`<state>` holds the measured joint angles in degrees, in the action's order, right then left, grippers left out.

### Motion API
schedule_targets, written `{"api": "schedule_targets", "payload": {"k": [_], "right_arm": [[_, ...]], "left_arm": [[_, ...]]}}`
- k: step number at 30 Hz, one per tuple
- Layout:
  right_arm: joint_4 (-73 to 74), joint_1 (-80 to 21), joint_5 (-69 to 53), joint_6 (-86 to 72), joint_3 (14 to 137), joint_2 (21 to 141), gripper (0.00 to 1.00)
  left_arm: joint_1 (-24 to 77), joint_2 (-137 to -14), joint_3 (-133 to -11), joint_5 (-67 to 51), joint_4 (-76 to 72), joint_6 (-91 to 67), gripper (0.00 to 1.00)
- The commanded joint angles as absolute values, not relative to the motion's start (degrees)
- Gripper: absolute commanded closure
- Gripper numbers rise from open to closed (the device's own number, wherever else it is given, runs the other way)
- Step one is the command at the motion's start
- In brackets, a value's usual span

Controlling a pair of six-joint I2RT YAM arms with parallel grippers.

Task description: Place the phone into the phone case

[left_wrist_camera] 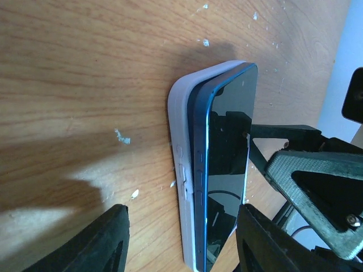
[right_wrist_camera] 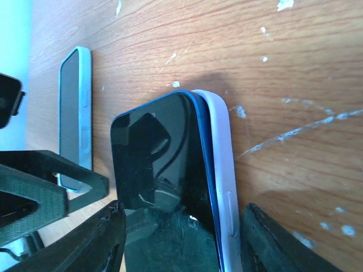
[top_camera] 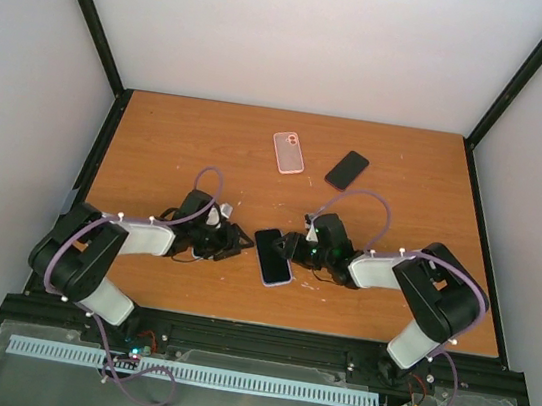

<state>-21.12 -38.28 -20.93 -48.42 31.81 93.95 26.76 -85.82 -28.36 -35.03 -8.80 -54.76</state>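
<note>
The phone [top_camera: 273, 256] lay half-seated in the pale phone case [left_wrist_camera: 177, 170], at the near middle of the table [top_camera: 179, 140]. The left gripper [left_wrist_camera: 182, 212] stood spread astride it. The right gripper [right_wrist_camera: 182, 211] flanked it closely, but I could not tell whether it pinched.

- We're in a robot lab cell: plain white panels [top_camera: 306, 26] close off three sides, held by black frame posts [top_camera: 88, 11].
- Inside is a wooden table [top_camera: 169, 138], scratched and flecked with white.
- Two robot arms [top_camera: 135, 236] are bolted to a black rail [top_camera: 262, 341] at the near edge, with left claw [top_camera: 243, 244] and right claw [top_camera: 292, 246] out over the wood.
- Purple cables [top_camera: 209, 176] loop off the arms, and a slotted white cable duct [top_camera: 196, 374] runs below.
</note>
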Motion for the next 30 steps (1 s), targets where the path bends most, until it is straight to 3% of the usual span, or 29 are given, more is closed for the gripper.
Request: {"api": "schedule_targets", "payload": {"k": [1, 12, 26, 30], "right_arm": [[-26.15, -38.41, -27.32, -53.21, 30.37, 95.77, 0.46], [-35.24, -38.32, -32.37, -59.28, 28.93, 95.49, 0.46], [-43.03, -38.32, -37.40, -63.19, 27.35, 97.86, 0.46], [-44.88, -38.30, -38.97, -63.32, 27.48, 99.31, 0.50]], "left_arm": [[27.67, -88.47, -30.26, -36.68, -13.26, -54.88, 0.49], [27.74, -89.10, -28.59, -37.19, -14.15, -54.29, 0.64], [27.75, -89.33, -27.69, -36.74, -14.50, -54.38, 0.66], [27.82, -89.46, -27.69, -36.98, -14.72, -54.56, 0.66]]}}
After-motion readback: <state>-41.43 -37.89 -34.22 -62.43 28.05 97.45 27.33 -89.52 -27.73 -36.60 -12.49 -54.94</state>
